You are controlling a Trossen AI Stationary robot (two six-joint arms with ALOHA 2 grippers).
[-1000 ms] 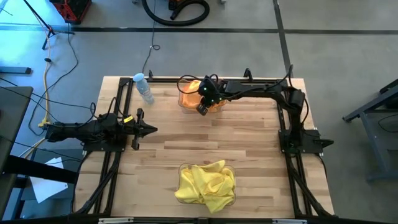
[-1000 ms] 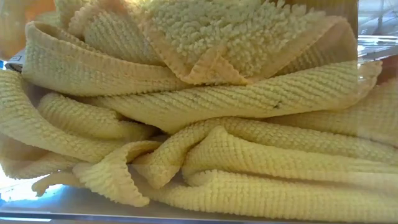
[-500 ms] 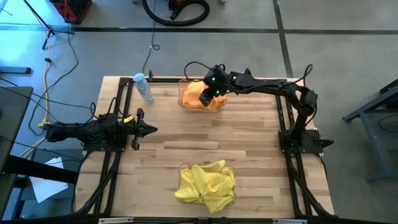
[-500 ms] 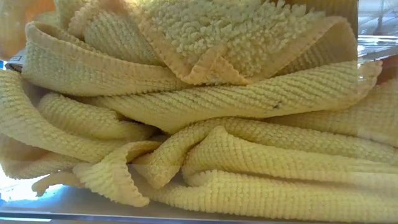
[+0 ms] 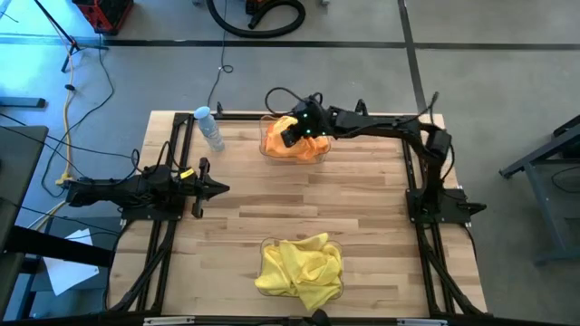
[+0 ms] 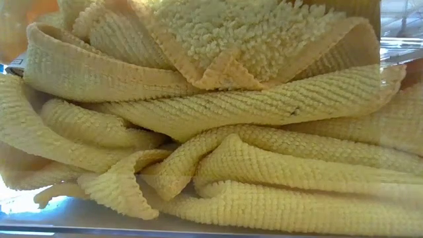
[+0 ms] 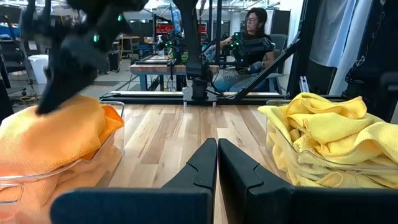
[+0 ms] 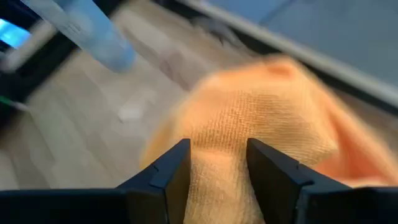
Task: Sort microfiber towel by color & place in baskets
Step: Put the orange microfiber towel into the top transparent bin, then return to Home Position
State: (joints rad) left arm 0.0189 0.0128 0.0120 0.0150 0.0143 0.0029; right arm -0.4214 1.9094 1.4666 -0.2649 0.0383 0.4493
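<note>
Right gripper (image 5: 292, 134) is over the far basket (image 5: 268, 149), fingers (image 8: 168, 171) parted with orange towel (image 8: 261, 124) cloth showing between them; no pinch visible, so it reads as open, hovering on top of the pile. Left gripper (image 5: 220, 188) is parked left of that basket, well apart from it, fingers pressed together on nothing, pointing across the table (image 5: 362, 217).

Left to right from the far basket: water bottle (image 5: 210, 128) stands just left of it, near the table's back corner; the orange towels (image 5: 294, 143) fill the basket itself, heaped above the rim; the right arm reaches in from the right along the back edge.

Near basket (image 5: 337, 288) sits well apart from the far basket, at the front edge, stuffed with yellow towels (image 5: 299, 264) spilling over the rim. That pile blocks the whole low view (image 6: 211, 132).

Table is light wood planks with black frame rails down both sides. Floor is grey concrete; cables and a black hose loop (image 5: 256, 15) lie behind the table. Left wrist view shows a seated person (image 7: 252, 37) at another bench in the room behind.
</note>
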